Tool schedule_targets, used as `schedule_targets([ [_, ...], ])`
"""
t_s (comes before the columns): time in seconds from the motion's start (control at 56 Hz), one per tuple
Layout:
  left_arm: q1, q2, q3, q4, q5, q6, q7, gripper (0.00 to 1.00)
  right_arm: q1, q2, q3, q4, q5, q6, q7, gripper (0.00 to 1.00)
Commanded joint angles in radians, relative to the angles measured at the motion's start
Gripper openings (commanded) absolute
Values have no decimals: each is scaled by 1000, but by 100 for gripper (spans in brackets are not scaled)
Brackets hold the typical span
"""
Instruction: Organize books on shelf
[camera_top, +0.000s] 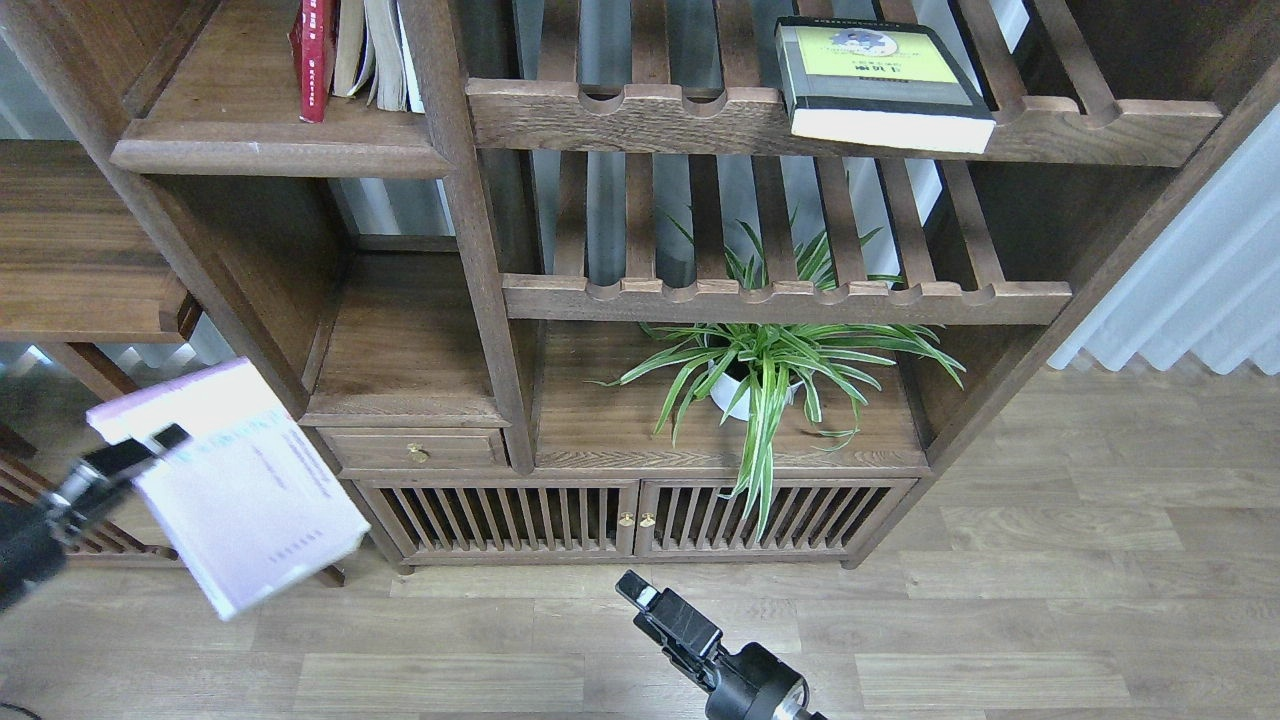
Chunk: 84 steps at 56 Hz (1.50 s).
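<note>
Between left pincer (150, 447) fingers, lavender book (245, 490)

Dark-brown bookcase shelf (260, 150), upper left of frame, w/ red book (316, 60) upright beside cream-paged books (375, 50). Upper-right slatted rack (650, 115) holds yellow-green book (880, 85) lying flat. Spider plant (770, 365) on center ledge.
</note>
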Motion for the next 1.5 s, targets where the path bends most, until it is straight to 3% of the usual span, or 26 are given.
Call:
schedule_targets([
  [0.0,-31,63,-118,-24,-2,0,0,5,2,0,0,-6,0,0,0,99],
  [0.25,-189,127,-136,10,-16,0,3,6,2,0,0,-9,-1,0,-1,99],
  [0.268,-259,143,-121,27,-13,0,15,7,5,0,0,-7,-1,0,0,99],
  [0.411,-459,170,-41,113,43,0,58,7,10,0,-1,-7,-1,0,-1,99],
  [0.661,-945,128,308,261,106,0,72,8,16,0,-3,-7,-7,0,-1,99],
  [0.822,-1153,19,493,280,156,0,73,8,16,0,-3,-7,-7,0,-1,99],
  [1.108,-1240,-127,523,291,214,0,75,8,11,0,-1,-7,-9,0,-1,99],
  [1.233,-1289,-192,525,359,276,0,116,8,11,0,-1,-7,-7,0,-1,99],
  [1.483,-1292,-207,514,429,366,0,121,8,13,0,-1,-7,-7,0,-1,99],
])
